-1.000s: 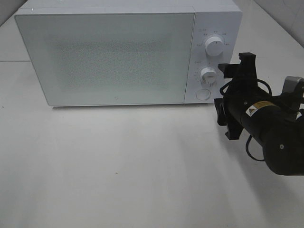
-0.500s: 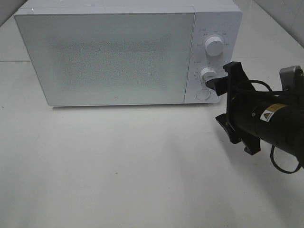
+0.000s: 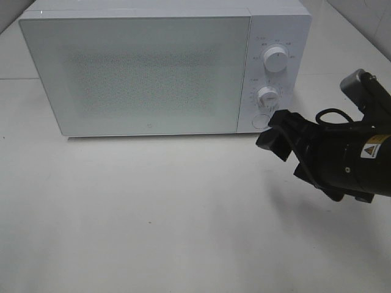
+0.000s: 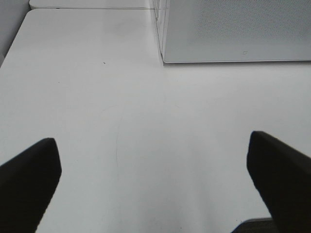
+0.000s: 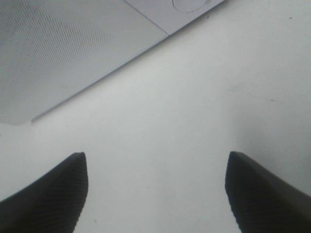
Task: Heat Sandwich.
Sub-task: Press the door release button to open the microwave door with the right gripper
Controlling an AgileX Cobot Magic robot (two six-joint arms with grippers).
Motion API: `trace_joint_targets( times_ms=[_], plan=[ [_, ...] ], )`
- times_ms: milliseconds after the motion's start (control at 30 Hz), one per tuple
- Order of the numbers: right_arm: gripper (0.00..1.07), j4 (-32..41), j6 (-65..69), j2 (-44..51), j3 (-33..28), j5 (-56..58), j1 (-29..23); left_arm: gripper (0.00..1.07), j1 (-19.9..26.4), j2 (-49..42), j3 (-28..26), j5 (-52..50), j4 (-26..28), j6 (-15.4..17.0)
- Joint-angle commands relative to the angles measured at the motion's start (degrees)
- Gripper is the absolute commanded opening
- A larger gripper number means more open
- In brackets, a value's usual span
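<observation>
The sandwich is out of view. The white microwave (image 3: 140, 73) stands at the back with its frosted door shut; nothing shows through the door. My right gripper (image 3: 273, 131) is open and empty, just in front of and slightly below the round button (image 3: 261, 121) at the bottom of the control panel. In the right wrist view the open gripper (image 5: 155, 160) hangs over bare table, with the door's lower edge (image 5: 63, 43) and the button (image 5: 190, 4) ahead. My left gripper (image 4: 151, 141) is open and empty over the table, near the microwave's left corner (image 4: 233, 29).
Two white knobs sit on the control panel, an upper knob (image 3: 275, 60) and a lower knob (image 3: 267, 94). The white table (image 3: 153, 213) stretches in front of the microwave. A tiled wall shows at the far right edge (image 3: 382, 24).
My right arm has rolled and swung down and left, from beside the lower knob to in front of the round button. The microwave door stays shut.
</observation>
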State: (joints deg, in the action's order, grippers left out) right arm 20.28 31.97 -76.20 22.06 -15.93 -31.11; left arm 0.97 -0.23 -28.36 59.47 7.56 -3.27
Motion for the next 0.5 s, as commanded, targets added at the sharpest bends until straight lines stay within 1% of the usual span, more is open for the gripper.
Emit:
trace_joint_targets(
  times_ms=[33,100,133,200,233,267,300,333,400,433,467,500],
  plan=[
    [0.76,-0.4,-6.02,2.18,0.11,5.39,0.29,0.99,0.23,-1.6,0.17,-0.23,0.23,0.17],
    [0.76,-0.4,-9.51,3.84,0.17,8.59,0.29,0.99,0.23,-1.6,0.17,-0.23,0.23,0.17],
    [0.76,-0.4,-13.18,5.21,0.57,12.38,0.29,0.99,0.23,-1.6,0.17,-0.23,0.23,0.17],
    [0.76,-0.4,-14.9,5.67,0.97,14.04,0.29,0.99,0.23,-1.6,0.17,-0.23,0.23,0.17],
    [0.76,-0.4,-16.9,6.19,1.6,16.21,0.29,0.99,0.23,-1.6,0.17,-0.23,0.23,0.17],
    [0.76,-1.2,-20.63,6.82,3.15,21.37,0.29,0.99,0.23,-1.6,0.17,-0.23,0.23,0.17],
    [0.76,-2.41,-22.52,7.1,4.24,24.12,0.29,0.99,0.23,-1.6,0.17,-0.23,0.23,0.17],
    [0.76,-2.41,-22.52,7.1,4.24,24.12,0.29,0.99,0.23,-1.6,0.17,-0.23,0.23,0.17],
    [0.76,-4.98,-25.1,7.68,6.53,29.68,0.29,0.99,0.23,-1.6,0.17,-0.23,0.23,0.17],
    [0.76,-8.08,-25.55,8.08,8.71,35.07,0.29,0.99,0.23,-1.6,0.17,-0.23,0.23,0.17],
    [0.76,-10.08,-25.55,8.25,9.74,37.82,0.29,0.99,0.23,-1.6,0.17,-0.23,0.23,0.17],
    [0.76,-10.08,-25.55,8.25,9.74,37.82,0.29,0.99,0.23,-1.6,0.17,-0.23,0.23,0.17]
  ],
)
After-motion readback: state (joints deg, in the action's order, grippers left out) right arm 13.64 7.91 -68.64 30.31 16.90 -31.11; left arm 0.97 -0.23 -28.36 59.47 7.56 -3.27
